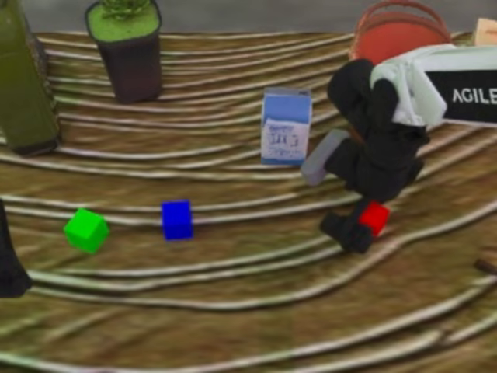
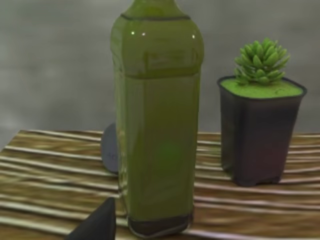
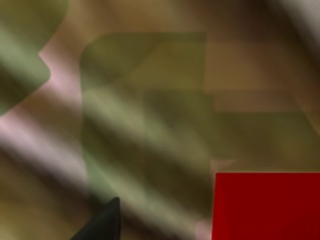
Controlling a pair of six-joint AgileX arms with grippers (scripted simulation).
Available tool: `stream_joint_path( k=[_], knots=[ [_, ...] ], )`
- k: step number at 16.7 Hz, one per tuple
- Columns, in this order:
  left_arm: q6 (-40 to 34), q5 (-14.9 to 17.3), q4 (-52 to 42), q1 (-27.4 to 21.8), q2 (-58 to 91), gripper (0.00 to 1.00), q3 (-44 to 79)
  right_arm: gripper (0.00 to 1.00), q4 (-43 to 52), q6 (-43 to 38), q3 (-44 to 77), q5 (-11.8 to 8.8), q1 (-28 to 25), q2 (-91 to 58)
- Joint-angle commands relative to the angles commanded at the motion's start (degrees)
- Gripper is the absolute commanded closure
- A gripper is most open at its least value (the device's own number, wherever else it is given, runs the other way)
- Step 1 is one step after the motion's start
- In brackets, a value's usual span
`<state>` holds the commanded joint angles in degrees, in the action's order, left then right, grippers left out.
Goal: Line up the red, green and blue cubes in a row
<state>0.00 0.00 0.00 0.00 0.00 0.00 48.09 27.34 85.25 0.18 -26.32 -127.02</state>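
Observation:
The red cube (image 1: pixel 374 217) lies on the table at the right, partly under my right gripper (image 1: pixel 359 227). That gripper is open: one dark fingertip (image 3: pixel 107 222) stands well apart from the red cube (image 3: pixel 267 207), and the other finger is hidden. The blue cube (image 1: pixel 177 220) sits left of centre, with the green cube (image 1: pixel 86 230) farther left of it. Both lie free. My left gripper (image 1: pixel 9 268) is parked at the left edge, open, with one fingertip (image 2: pixel 97 225) showing and nothing held.
A blue-and-white carton (image 1: pixel 286 126) stands behind the middle. A red woven basket (image 1: pixel 400 31) is at the back right. A green bottle (image 1: pixel 23 78) and a potted succulent (image 1: pixel 128 50) stand at the back left. A grey camera sits on the right arm.

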Motion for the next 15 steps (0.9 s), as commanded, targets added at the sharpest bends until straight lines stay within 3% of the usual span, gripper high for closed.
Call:
stream_joint_path(
  k=[4, 15],
  knots=[
    [0.0, 0.0, 0.0, 0.0, 0.0, 0.0, 0.0, 0.0, -0.48, 0.0, -0.34, 0.0, -0.01, -0.28],
    [0.0, 0.0, 0.0, 0.0, 0.0, 0.0, 0.0, 0.83, -0.48, 0.0, -0.34, 0.0, -0.01, -0.28]
  ],
)
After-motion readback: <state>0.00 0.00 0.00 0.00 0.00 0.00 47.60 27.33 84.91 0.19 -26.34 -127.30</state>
